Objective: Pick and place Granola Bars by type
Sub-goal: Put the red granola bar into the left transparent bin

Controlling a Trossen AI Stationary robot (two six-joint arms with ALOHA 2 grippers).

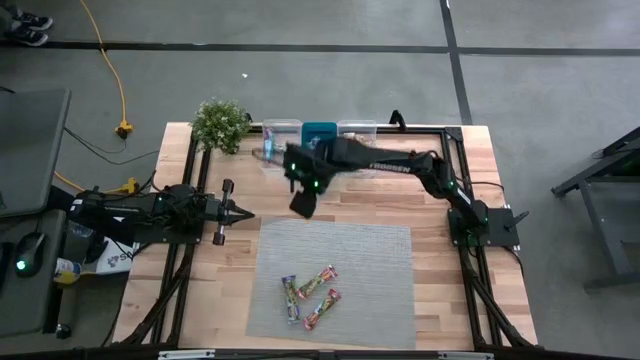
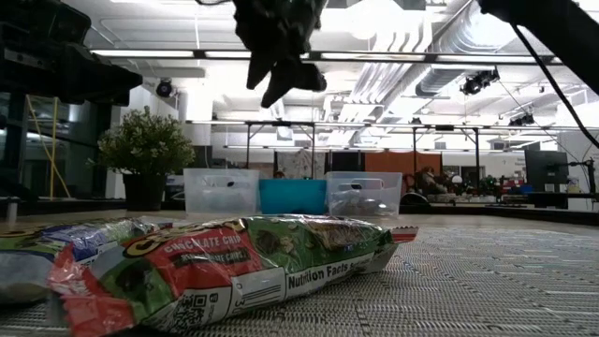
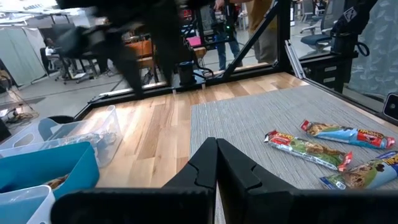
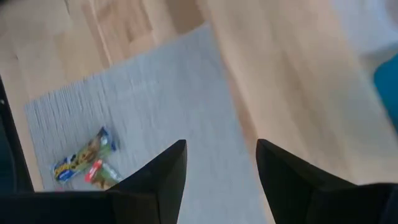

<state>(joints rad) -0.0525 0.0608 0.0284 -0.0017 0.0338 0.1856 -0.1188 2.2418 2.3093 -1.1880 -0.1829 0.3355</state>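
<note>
Three wrapped granola bars [image 1: 310,294] lie on the grey mat [image 1: 380,250] near its front; they also show in the left wrist view [image 3: 308,149] and one fills the low view [image 2: 225,262]. My right gripper [image 1: 303,205] is open and empty, high above the wood by the mat's far left corner; its wrist view [image 4: 221,158] looks down on the mat and bars [image 4: 84,163]. My left gripper [image 1: 243,214] is shut and empty, level at the table's left side.
A clear bin [image 1: 282,133], a teal bin [image 1: 320,133] and another clear bin [image 1: 357,131] stand in a row at the table's far edge, some holding bars. A potted plant [image 1: 221,124] stands at the far left corner. A black frame rims the table.
</note>
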